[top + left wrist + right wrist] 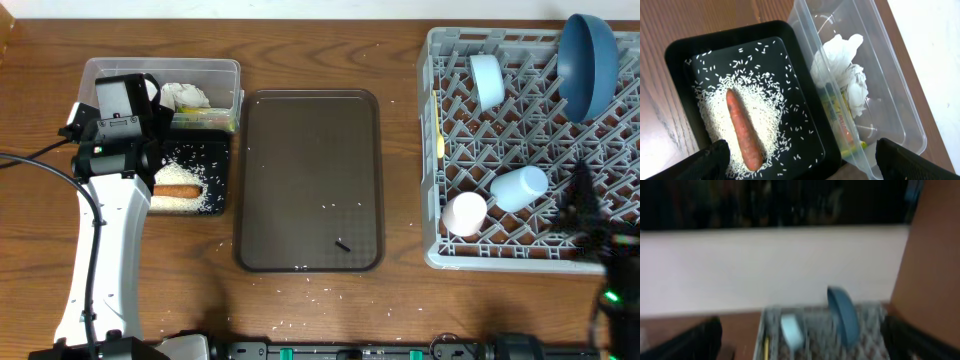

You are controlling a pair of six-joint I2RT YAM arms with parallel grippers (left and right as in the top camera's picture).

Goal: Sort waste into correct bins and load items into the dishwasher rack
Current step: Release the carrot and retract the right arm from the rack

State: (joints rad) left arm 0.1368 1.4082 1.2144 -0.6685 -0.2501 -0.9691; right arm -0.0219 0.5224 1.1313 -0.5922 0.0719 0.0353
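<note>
The carrot (742,131) lies on rice (765,112) in the black tray (676,55), lower left of the left wrist frame. Tissue (840,55) sits in the clear tub (895,100) just beside it. The left tool (800,157) and right tool (802,340) gape wide, holding nothing.

One rack (500,258), one plate (587,52), one carrot (178,188)

The left gripper (802,150) is hanging over a black tray (675,55) on the wooden table (715,15), its two dark fingers (710,162) standing wide apart at the bottom corners with nothing between them. White rice (765,115) is lying scattered in the tray, with an orange carrot (742,130) resting on the heap. A clear tub (900,115) is sitting right against the tray's far side, holding crumpled white tissue (845,65) and a yellow-green wrapper (840,117).
</note>
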